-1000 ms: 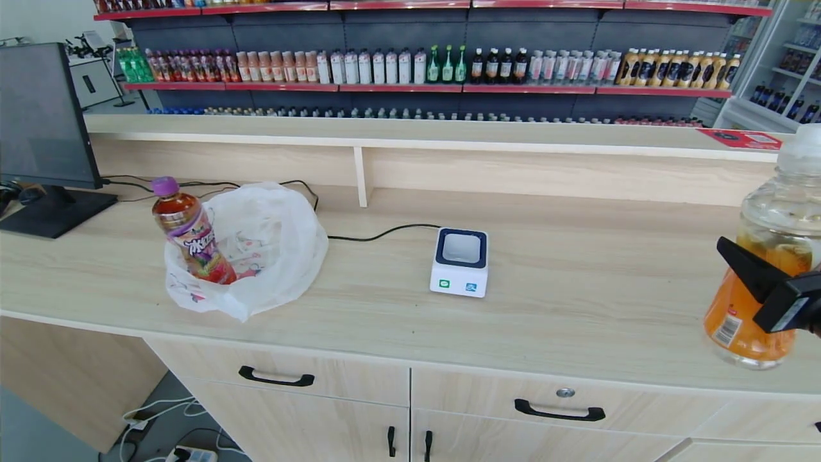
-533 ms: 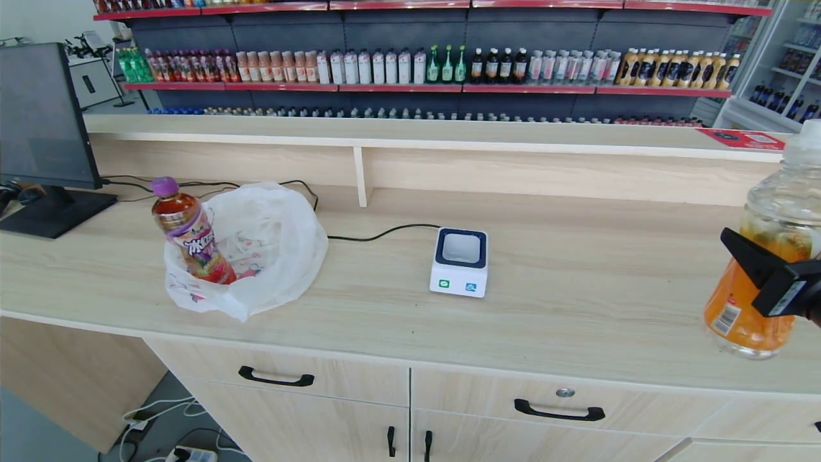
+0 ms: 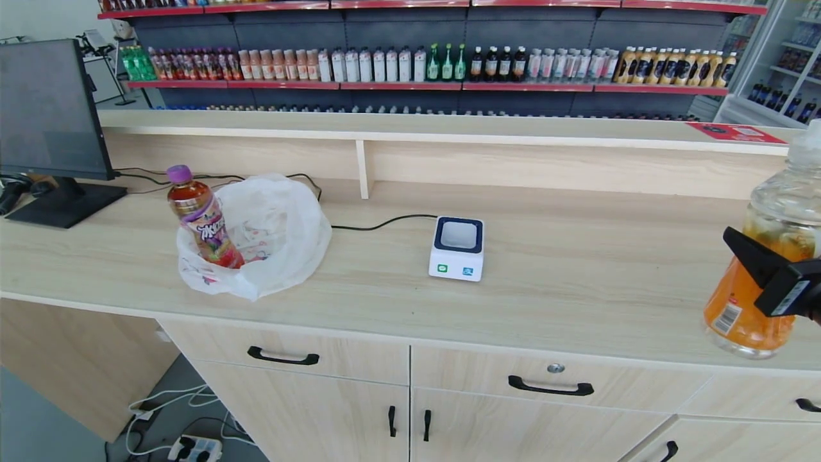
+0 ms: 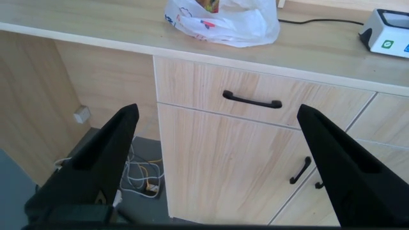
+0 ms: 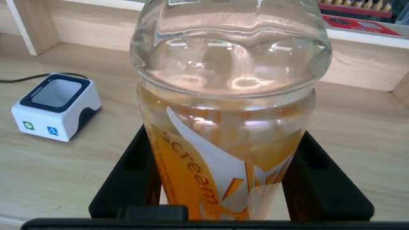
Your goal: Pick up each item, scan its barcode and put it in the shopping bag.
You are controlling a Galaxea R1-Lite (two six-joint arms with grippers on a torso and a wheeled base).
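Now the right hand (image 5: 225, 153), gripping the orange bottle (image 3: 779, 199), has raised it slightly.

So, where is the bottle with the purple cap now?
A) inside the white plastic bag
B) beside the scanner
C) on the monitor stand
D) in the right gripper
A: the purple-capped bottle leans inside the white plastic bag; the right gripper holds the orange drink bottle.
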